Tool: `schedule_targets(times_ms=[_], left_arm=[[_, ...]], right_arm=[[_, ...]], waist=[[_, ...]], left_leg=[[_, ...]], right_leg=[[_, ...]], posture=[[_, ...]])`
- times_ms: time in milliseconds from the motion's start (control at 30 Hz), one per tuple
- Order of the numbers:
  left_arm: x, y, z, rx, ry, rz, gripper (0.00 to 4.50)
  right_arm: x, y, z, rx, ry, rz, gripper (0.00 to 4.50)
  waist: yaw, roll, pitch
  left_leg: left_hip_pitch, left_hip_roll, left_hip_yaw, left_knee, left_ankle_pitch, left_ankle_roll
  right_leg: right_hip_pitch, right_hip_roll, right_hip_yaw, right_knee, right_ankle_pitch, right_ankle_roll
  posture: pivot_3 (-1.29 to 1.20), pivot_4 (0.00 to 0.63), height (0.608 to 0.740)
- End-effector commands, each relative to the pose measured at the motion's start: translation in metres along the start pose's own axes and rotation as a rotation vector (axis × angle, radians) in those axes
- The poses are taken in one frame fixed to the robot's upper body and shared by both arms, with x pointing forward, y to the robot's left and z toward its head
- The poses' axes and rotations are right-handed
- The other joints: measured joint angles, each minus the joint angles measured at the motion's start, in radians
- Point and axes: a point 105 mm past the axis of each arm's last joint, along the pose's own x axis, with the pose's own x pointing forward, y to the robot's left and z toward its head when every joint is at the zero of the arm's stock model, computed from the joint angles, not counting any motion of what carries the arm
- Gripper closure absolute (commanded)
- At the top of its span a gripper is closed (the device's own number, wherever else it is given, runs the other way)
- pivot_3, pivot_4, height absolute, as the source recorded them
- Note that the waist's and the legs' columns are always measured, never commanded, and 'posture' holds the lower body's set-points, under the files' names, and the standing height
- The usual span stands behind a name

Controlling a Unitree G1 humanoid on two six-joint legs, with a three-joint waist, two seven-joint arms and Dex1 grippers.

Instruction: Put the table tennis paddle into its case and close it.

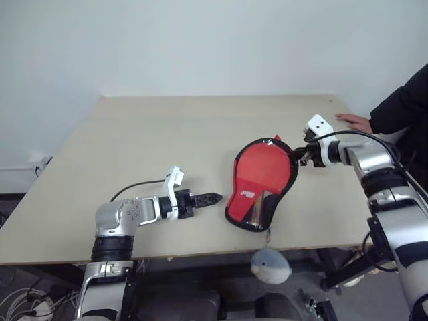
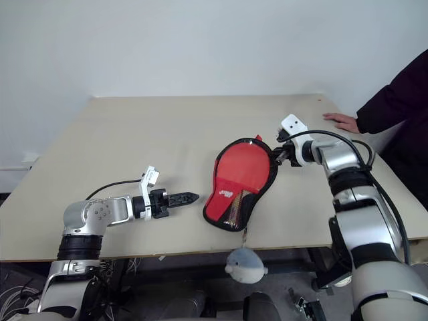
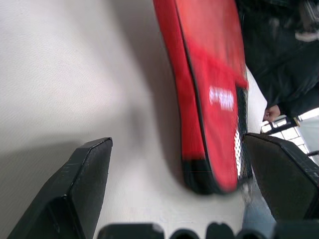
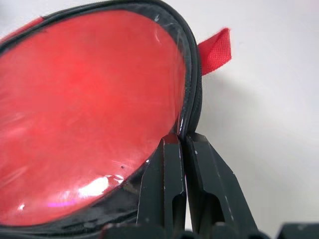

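Observation:
The case (image 1: 249,200) is held up off the table (image 1: 167,134), its red and clear side up and its round end farthest from me. The table tennis paddle (image 1: 266,166) is inside, and its red face shows through the clear cover. My right gripper (image 4: 182,137) is at the round end's right rim, shut with its fingertips pinching the black edging next to a small red tab (image 4: 215,50). My left gripper (image 1: 215,198) rests low over the table just left of the case's narrow end, apart from it and pointing at it. It is open with nothing between its fingers (image 3: 84,179).
A person's hand (image 1: 354,122) in a dark sleeve rests on the table's far right corner, close behind my right arm. A small grey-white plush toy (image 2: 245,265) hangs from the case below the table's front edge. The table's left and far parts are bare.

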Motion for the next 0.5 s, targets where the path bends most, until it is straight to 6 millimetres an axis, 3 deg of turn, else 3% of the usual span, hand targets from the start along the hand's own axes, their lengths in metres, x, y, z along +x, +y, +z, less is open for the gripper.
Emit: schedule_targets(times_ms=[33, 367, 500], left_arm=[[-0.002, -0.011, 0.012, 0.045, -0.043, -0.031, 0.0], [-0.006, -0.01, 0.013, 0.045, -0.053, -0.02, 0.0], [-0.006, -0.011, 0.012, 0.046, -0.053, -0.019, 0.0]], right_arm=[[-0.003, -0.018, 0.025, -0.082, -0.045, -0.135, 4.47], [0.005, -0.034, 0.017, -0.171, 0.011, -0.374, 4.47], [0.013, -0.029, 0.01, -0.167, 0.018, -0.393, 4.47]], waist=[[-0.008, 0.0, 0.0], [-0.019, 0.001, 0.0], [-0.019, 0.002, 0.0]], left_leg=[[0.0, 0.0, 0.0, -0.001, 0.0, -0.001], [0.001, 0.0, -0.001, -0.002, 0.002, -0.003], [0.002, 0.002, -0.001, -0.002, 0.003, -0.005]], right_leg=[[0.0, 0.0, 0.0, 0.0, 0.0, 0.0], [-0.001, 0.005, 0.0, 0.002, 0.001, -0.001], [-0.001, 0.007, 0.001, 0.002, 0.002, -0.003]], posture=[[0.0, 0.0, 0.721], [0.0, 0.0, 0.721], [0.0, 0.0, 0.721]])
